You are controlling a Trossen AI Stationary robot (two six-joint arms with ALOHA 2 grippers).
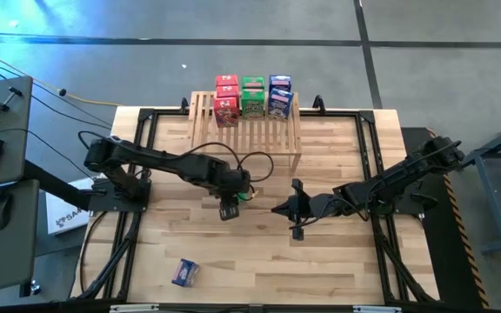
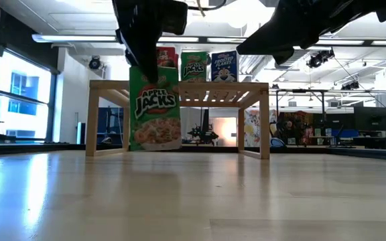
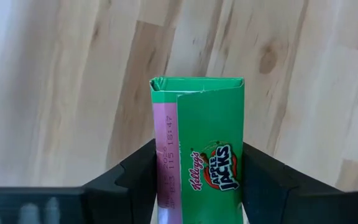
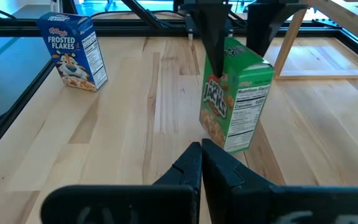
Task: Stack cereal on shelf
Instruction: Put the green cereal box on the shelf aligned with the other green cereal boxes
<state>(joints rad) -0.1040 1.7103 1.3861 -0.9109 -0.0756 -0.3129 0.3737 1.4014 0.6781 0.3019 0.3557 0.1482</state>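
The left gripper (image 3: 197, 180) is grasping a green Apple Jacks box (image 3: 199, 149) upright, just above the table (image 1: 337, 252), in front of the shelf (image 1: 246, 130). The right wrist view is showing its nutrition panel and a blue Frosted Flakes box (image 4: 73, 43) standing apart. The right gripper (image 4: 201, 163) is waiting clenched nearby.

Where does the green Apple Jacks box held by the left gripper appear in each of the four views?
High view: mostly hidden under the left gripper, centre of the table.
Low view: green box left of centre, hanging before the shelf.
Left wrist view: centre, clamped between the fingers.
Right wrist view: right of centre, lifted off the table.
Shared landmark: the shelf, seen in high, low and right wrist views.
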